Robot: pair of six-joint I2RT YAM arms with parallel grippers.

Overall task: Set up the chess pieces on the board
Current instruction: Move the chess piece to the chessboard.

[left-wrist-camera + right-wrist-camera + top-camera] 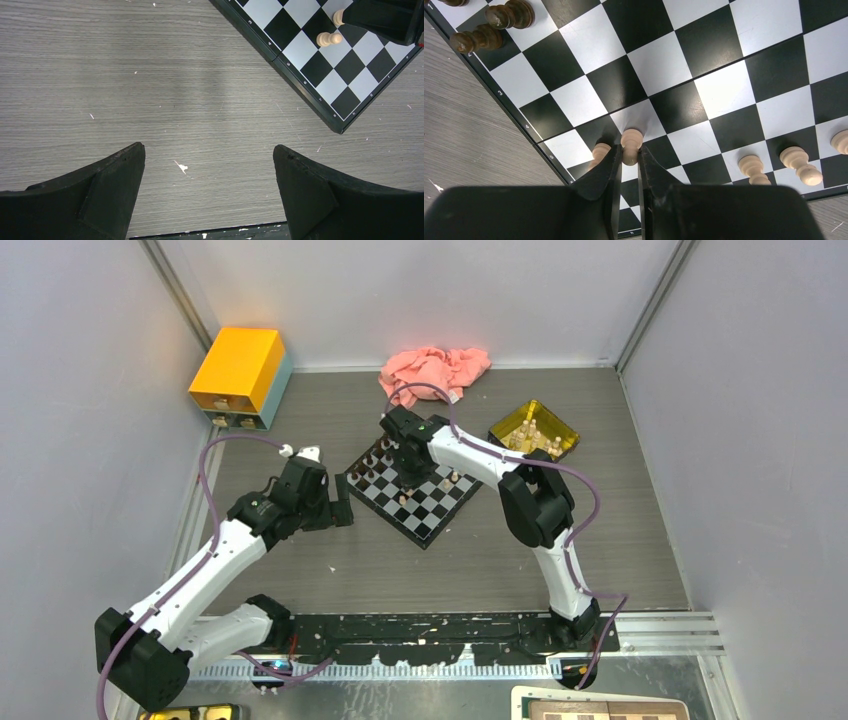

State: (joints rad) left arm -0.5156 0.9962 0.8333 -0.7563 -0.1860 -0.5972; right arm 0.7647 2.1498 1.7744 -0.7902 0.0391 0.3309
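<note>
Corner of a brown-and-cream checkered board in a white frame [600, 708] shows at the nearest edge, then a black perforated metal rail [420, 628] carrying both arm bases. Grey wood-grain laminate table [400, 570], matte, flecked with pale specks. Left gripper [338, 510] hangs low over bare table just beside the board's left corner; its two blunt black wedge-shaped fingers [112, 180] stand wide apart, nothing between them. Flat square chessboard with black and pale grey checks [428, 512] lies mid-table, turned diamond-wise, with a thin dark border bearing small white numerals and a fold seam across the middle. Right gripper [412, 478] reaches down over the board's centre; its flat black fingers [606, 175] are clamped on a pale beige turned-wood pawn [631, 140], gripped by its round head, at a pale square near the numbered edge; lifted or standing, cannot tell. Second pale pawn [600, 150] just beside one finger. More pale beige pieces [751, 167] sit near the board's right edge; dark brown lathe-turned pieces [509, 15] stand along the far-left edge. Beyond the board, to the right, a yellow see-through square tray [535, 412] holds several pale pieces. Farthest back: crumpled pink cloth [435, 370] and a yellow box with small drawers [240, 375] in the left corner.
</note>
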